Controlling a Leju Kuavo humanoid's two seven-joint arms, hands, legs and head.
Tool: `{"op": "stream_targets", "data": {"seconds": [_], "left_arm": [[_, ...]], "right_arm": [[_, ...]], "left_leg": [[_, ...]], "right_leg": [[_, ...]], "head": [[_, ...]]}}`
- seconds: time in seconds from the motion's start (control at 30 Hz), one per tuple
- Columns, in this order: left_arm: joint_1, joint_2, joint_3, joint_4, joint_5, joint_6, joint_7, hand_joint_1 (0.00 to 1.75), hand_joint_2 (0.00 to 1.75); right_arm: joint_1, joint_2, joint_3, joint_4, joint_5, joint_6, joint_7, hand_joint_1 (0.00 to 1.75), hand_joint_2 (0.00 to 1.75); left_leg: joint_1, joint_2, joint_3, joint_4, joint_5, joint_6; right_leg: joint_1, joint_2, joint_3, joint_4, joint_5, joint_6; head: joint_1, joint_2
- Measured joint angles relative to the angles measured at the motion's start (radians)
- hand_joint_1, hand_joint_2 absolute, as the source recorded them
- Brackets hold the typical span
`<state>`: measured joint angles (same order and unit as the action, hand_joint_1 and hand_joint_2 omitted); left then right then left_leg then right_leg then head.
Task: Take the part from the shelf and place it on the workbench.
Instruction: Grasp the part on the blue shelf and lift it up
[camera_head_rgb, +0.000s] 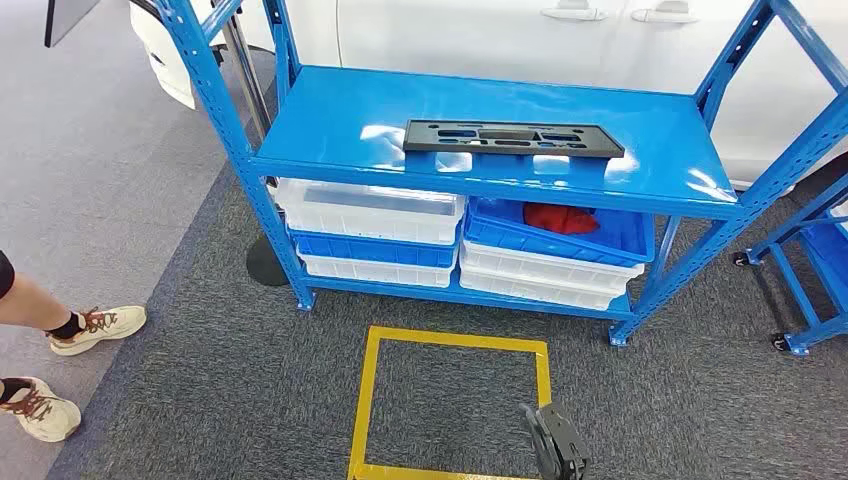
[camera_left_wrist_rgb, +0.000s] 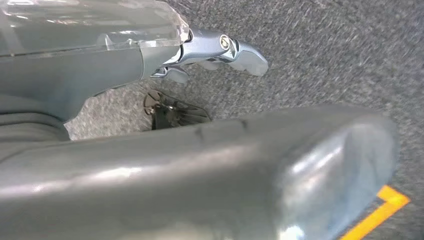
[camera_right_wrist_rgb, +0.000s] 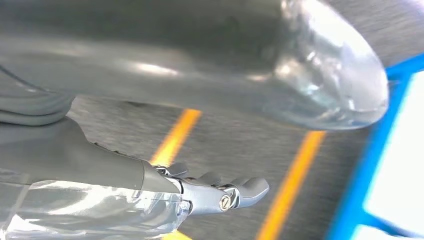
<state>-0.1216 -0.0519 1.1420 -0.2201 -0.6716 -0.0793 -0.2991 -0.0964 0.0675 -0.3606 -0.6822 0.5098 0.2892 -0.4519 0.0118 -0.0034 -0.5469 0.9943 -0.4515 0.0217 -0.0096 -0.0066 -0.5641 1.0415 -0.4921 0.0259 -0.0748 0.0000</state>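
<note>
While both arms hang low over the grey carpet, I have the black part (camera_head_rgb: 513, 138) lying flat on the top deck of the blue shelf (camera_head_rgb: 330, 115), toward its near edge and right of centre, untouched. My right hand (camera_right_wrist_rgb: 220, 192) holds nothing, its fingers extended loosely side by side above the yellow floor tape (camera_head_rgb: 371, 400). My left hand (camera_left_wrist_rgb: 220, 52) is likewise empty, fingers slightly curled and apart. I judge the task at its opening step: my right arm has begun its reach. The next move calls for bringing that arm on toward the far shelf deck and closing on the part's long edge. White and blue bins (camera_head_rgb: 370, 210) sit on the lower tier; a person's shoes (camera_head_rgb: 95, 328) stand at the left. I can read no brand, label or writing anywhere.
</note>
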Motion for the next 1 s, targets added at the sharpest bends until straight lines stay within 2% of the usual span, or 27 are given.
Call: {"op": "stream_targets", "data": {"seconds": [0.07, 0.13, 0.17, 0.2, 0.23, 0.3, 0.33, 0.37, 0.4, 0.53, 0.6, 0.7, 0.73, 0.77, 0.8, 0.83, 0.87, 0.9, 0.93, 1.0], "left_arm": [[-0.001, 0.000, 0.003, 0.000, -0.001, 0.001, 0.000, 0.00, 0.00], [-0.003, -0.001, 0.007, 0.000, -0.003, 0.003, -0.001, 0.00, 0.00], [-0.003, -0.001, 0.008, 0.000, -0.004, 0.004, -0.001, 0.00, 0.00], [-0.003, -0.002, 0.010, 0.000, -0.004, 0.004, -0.001, 0.00, 0.00], [-0.002, -0.002, 0.011, 0.000, -0.005, 0.005, -0.001, 0.00, 0.00], [-0.003, -0.005, 0.013, 0.000, -0.006, 0.005, -0.001, 0.00, 0.00], [-0.004, -0.006, 0.014, 0.000, -0.007, 0.005, -0.001, 0.00, 0.00], [-0.004, -0.007, 0.015, 0.000, -0.007, 0.005, -0.001, 0.00, 0.00], [-0.005, -0.008, 0.015, 0.000, -0.008, 0.005, -0.001, 0.00, 0.00], [-0.005, -0.008, 0.015, 0.000, -0.008, 0.005, -0.001, 0.00, 0.00], [-0.004, -0.008, 0.017, 0.000, -0.008, 0.006, -0.001, 0.00, 0.00], [-0.002, -0.008, 0.022, 0.000, -0.009, 0.009, -0.002, 0.00, 0.00], [-0.001, -0.008, 0.023, 0.000, -0.009, 0.010, -0.002, 0.00, 0.00], [0.000, -0.008, 0.024, 0.000, -0.009, 0.011, -0.002, 0.00, 0.00], [0.000, -0.008, 0.025, 0.000, -0.009, 0.011, -0.002, 0.00, 0.00], [0.001, -0.008, 0.025, 0.000, -0.009, 0.012, -0.002, 0.00, 0.00], [0.001, -0.008, 0.025, 0.000, -0.009, 0.012, -0.002, 0.00, 0.00], [0.002, -0.008, 0.026, 0.000, -0.009, 0.012, -0.002, 0.00, 0.00], [0.003, -0.008, 0.026, 0.000, -0.009, 0.012, -0.002, 0.00, 0.00], [0.002, -0.008, 0.027, 0.000, -0.010, 0.013, -0.002, 0.00, 0.00]], "right_arm": [[-0.002, 0.000, 0.011, -0.031, -0.015, 0.011, -0.006, 0.00, 0.00], [-0.005, 0.001, 0.034, -0.093, -0.046, 0.036, -0.018, 0.00, 0.00], [-0.005, 0.001, 0.045, -0.124, -0.062, 0.048, -0.024, 0.00, 0.00], [-0.006, 0.001, 0.056, -0.155, -0.078, 0.060, -0.030, 0.00, 0.00], [-0.009, 0.001, 0.066, -0.189, -0.094, 0.071, -0.036, 0.00, 0.00], [-0.020, 0.002, 0.088, -0.258, -0.125, 0.093, -0.048, 0.00, 0.00], [-0.025, 0.002, 0.097, -0.287, -0.139, 0.103, -0.054, 0.00, 0.00], [-0.030, 0.002, 0.104, -0.306, -0.148, 0.109, -0.057, 0.00, 0.00], [-0.032, 0.002, 0.107, -0.315, -0.152, 0.112, -0.059, 0.00, 0.00], [-0.037, 0.003, 0.113, -0.331, -0.159, 0.117, -0.062, 0.00, 0.00], [-0.046, 0.008, 0.135, -0.390, -0.187, 0.134, -0.072, 0.00, 0.00], [-0.076, 0.017, 0.214, -0.596, -0.297, 0.196, -0.110, 0.00, 0.00], [-0.084, 0.020, 0.234, -0.650, -0.327, 0.213, -0.121, 0.00, 0.00], [-0.087, 0.020, 0.243, -0.678, -0.343, 0.222, -0.127, 0.00, 0.00], [-0.092, 0.020, 0.251, -0.701, -0.357, 0.229, -0.132, 0.00, 0.00], [-0.095, 0.020, 0.256, -0.715, -0.366, 0.233, -0.135, 0.00, 0.00], [-0.098, 0.020, 0.259, -0.726, -0.371, 0.236, -0.137, 0.00, 0.00], [-0.099, 0.021, 0.262, -0.740, -0.377, 0.239, -0.138, 0.00, 0.00], [-0.100, 0.022, 0.267, -0.762, -0.385, 0.244, -0.141, 0.00, 0.00], [-0.107, 0.025, 0.282, -0.822, -0.415, 0.264, -0.151, 0.00, 0.00]], "left_leg": [[-0.001, 0.000, -0.002, 0.000, 0.001, 0.003], [-0.002, 0.000, -0.005, 0.000, 0.001, 0.006], [-0.003, -0.001, -0.006, 0.001, 0.001, 0.007], [-0.003, -0.002, -0.006, 0.001, 0.001, 0.007], [-0.003, -0.004, -0.004, 0.002, 0.001, 0.006], [-0.005, -0.004, -0.001, 0.004, -0.002, 0.002], [-0.007, -0.003, 0.000, 0.006, -0.003, 0.000], [-0.010, -0.001, -0.001, 0.008, -0.005, -0.003], [-0.012, 0.000, -0.001, 0.010, -0.006, -0.004], [-0.012, 0.001, -0.004, 0.011, -0.006, -0.007], [-0.010, 0.004, -0.007, 0.011, -0.007, -0.017], [-0.002, 0.009, -0.111, 0.235, -0.112, -0.045], [0.001, 0.008, -0.140, 0.299, -0.133, -0.050], [0.002, 0.007, -0.131, 0.275, -0.108, -0.051], [0.004, 0.001, -0.105, 0.216, -0.070, -0.051], [0.007, -0.016, -0.072, 0.144, -0.036, -0.049], [0.009, -0.036, -0.041, 0.079, -0.013, -0.046], [0.010, -0.053, -0.022, 0.037, -0.002, -0.043], [0.009, -0.062, -0.015, 0.018, -0.003, -0.040], [0.008, -0.047, -0.015, 0.014, -0.001, -0.029]], "right_leg": [[-0.001, 0.001, -0.033, 0.068, -0.038, 0.003], [-0.003, 0.002, -0.101, 0.206, -0.098, 0.007], [-0.004, 0.002, -0.124, 0.252, -0.108, 0.008], [-0.004, 0.002, -0.128, 0.259, -0.096, 0.008], [-0.004, 0.002, -0.113, 0.223, -0.066, 0.006], [-0.001, 0.002, -0.048, 0.083, 0.007, -0.001], [0.001, 0.001, -0.022, 0.024, 0.029, -0.005], [0.003, 0.000, -0.006, -0.012, 0.038, -0.008], [0.006, -0.001, -0.001, -0.025, 0.037, -0.010], [0.006, -0.001, -0.001, -0.030, 0.036, -0.012], [0.004, 0.005, -0.004, -0.033, 0.039, -0.021], [-0.001, 0.030, -0.003, -0.040, 0.046, -0.044], [-0.001, 0.039, -0.002, -0.040, 0.046, -0.046], [-0.002, 0.047, -0.002, -0.039, 0.046, -0.046], [-0.002, 0.057, 0.000, -0.038, 0.045, -0.044], [-0.003, 0.065, 0.000, -0.037, 0.044, -0.041], [-0.002, 0.074, -0.001, -0.034, 0.043, -0.037], [-0.002, 0.082, -0.005, -0.031, 0.043, -0.030], [-0.003, 0.091, -0.010, -0.030, 0.045, -0.023], [-0.007, 0.105, -0.019, -0.031, 0.050, -0.009]], "head": [[0.000, 0.000], [0.000, 0.000], [0.000, 0.000], [0.000, 0.000], [0.000, 0.000], [0.000, 0.000], [0.000, 0.000], [0.000, 0.000], [0.000, 0.000], [0.000, 0.000], [0.000, 0.000], [0.000, 0.000], [0.000, 0.000], [0.000, 0.000], [0.000, 0.000], [0.000, 0.000], [0.000, 0.000], [0.000, 0.000], [0.000, 0.000], [0.000, 0.000]]}}
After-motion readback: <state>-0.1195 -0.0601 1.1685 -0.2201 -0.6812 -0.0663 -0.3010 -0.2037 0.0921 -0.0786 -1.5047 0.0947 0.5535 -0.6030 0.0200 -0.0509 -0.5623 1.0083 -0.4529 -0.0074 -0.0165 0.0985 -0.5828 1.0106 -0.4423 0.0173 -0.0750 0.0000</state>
